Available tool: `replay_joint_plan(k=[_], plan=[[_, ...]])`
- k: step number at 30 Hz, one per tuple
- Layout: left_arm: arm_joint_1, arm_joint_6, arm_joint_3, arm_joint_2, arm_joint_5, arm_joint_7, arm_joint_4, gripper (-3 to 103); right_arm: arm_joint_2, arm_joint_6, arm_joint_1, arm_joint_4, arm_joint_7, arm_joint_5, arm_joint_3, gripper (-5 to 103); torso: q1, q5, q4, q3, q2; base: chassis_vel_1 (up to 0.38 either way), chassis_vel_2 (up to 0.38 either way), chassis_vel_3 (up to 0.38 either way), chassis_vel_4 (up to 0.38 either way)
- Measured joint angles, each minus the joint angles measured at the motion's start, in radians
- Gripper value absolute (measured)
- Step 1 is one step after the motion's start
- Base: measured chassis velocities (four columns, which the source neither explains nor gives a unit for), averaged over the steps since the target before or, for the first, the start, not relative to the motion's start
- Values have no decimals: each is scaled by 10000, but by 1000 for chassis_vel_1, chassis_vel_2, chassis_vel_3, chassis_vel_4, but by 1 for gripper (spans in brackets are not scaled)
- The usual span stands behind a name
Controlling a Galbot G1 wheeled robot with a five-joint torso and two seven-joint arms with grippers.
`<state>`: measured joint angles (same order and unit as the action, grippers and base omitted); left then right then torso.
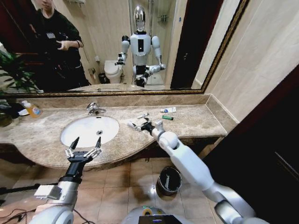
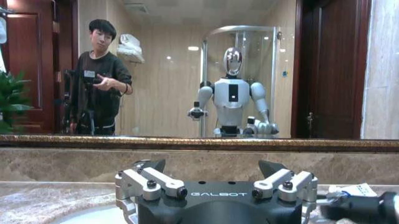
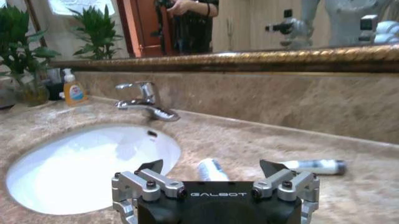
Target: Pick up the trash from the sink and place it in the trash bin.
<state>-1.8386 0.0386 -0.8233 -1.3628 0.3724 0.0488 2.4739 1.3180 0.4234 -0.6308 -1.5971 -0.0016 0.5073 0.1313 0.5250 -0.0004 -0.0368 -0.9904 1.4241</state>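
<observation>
Bathroom scene, with the sink [image 1: 88, 130] taken as landmark: a white oval basin set in a beige marble table [image 1: 196, 121], its tap [image 1: 95, 109] at the back rim. The trash lies not in the basin but on the table to the sink's right: a white tube [image 3: 212, 169] just beyond the right hand, a second tube [image 3: 315, 164] farther from the sink, and near the back wall a white wrapper [image 1: 168, 110] with a small green piece [image 1: 167, 117] beside it. The right hand [image 1: 140, 126] hangs low over the table just right of the sink, fingers spread, the nearest tube lying between and ahead of them but not yet touched. The left hand [image 1: 83, 150] waits at the sink's front rim, fingers likewise spread and holding nothing. The bin [image 1: 169, 179] stands on the floor below the table, to the right of the sink and under the right arm. The step in hand appears to be the first pick: it would go best with the fingers closing across the tube's width, since a round tube may roll on smooth marble if nudged by one finger first. A soap bottle [image 1: 32, 109] far left of the sink is no part of the trash.
</observation>
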Motion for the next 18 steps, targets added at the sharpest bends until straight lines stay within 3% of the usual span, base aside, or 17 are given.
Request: replay_joint_plan(k=[8, 18], plan=[[0, 0, 0, 0, 1, 0, 0, 100, 746, -172, 321, 1460, 100, -558, 238, 100, 0, 0, 0, 0, 0, 0, 0, 0, 0], [0, 0, 0, 0, 0, 0, 0, 100, 688, -337, 337, 1976, -15, -659, 76, 100, 0, 4, 0, 0, 0, 0, 0, 0, 0]])
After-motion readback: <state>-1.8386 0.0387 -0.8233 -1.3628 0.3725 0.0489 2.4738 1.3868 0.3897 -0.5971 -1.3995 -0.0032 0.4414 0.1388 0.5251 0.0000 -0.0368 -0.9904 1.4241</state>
